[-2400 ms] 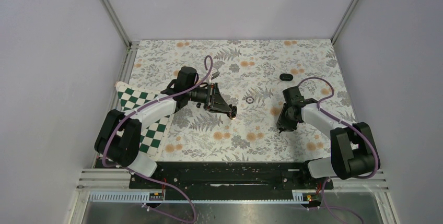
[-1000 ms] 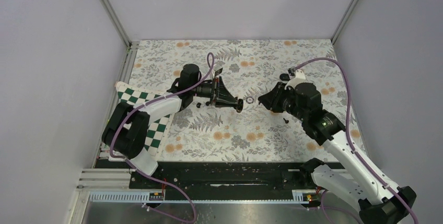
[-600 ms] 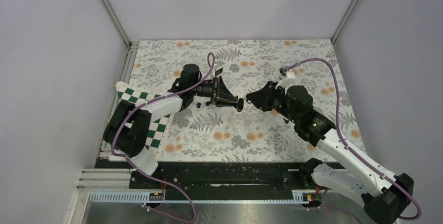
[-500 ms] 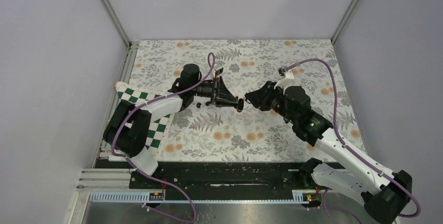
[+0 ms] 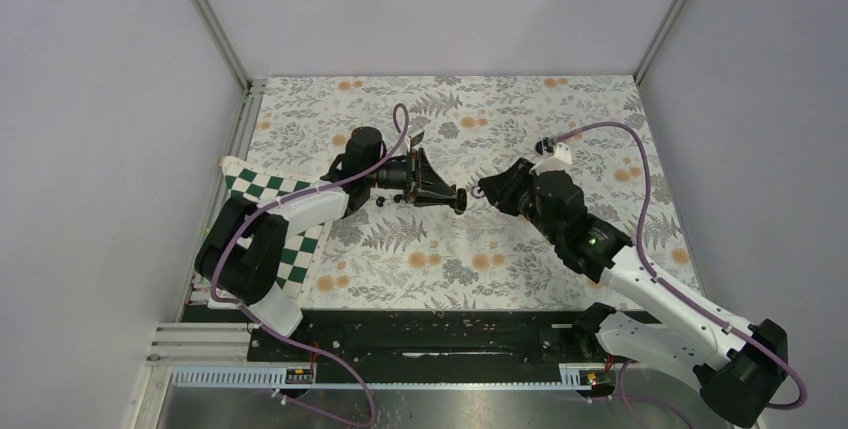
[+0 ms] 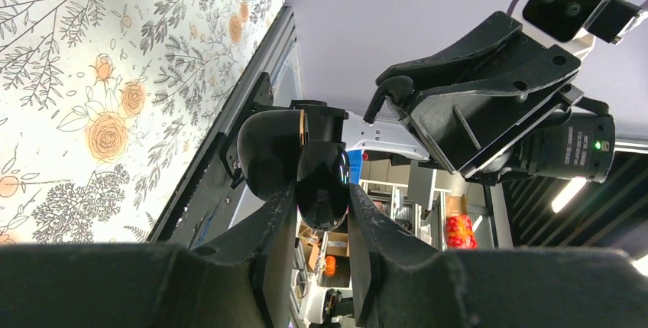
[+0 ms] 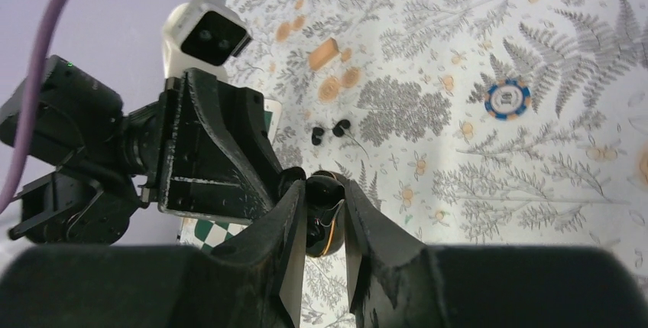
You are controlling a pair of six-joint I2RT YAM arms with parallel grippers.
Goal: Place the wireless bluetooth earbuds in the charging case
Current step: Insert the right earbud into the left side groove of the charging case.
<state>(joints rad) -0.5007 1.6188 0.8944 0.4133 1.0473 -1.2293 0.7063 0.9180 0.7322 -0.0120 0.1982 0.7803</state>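
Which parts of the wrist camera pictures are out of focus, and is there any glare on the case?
Left wrist: the left tool is a dark blur along the bottom; the charging case between its fingers is sharp, with only a soft sheen. Right wrist: the right tool blurs likewise near the lens; the floral mat is crisp.

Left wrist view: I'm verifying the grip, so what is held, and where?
The left end effector pinches the charging case by its two opposite sides.

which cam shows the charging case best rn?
Left wrist: the charging case sits large and glossy, pinched in the left gripper. Right wrist catches only a dark sliver of it. Top external: barely a speck at the left gripper's tip.
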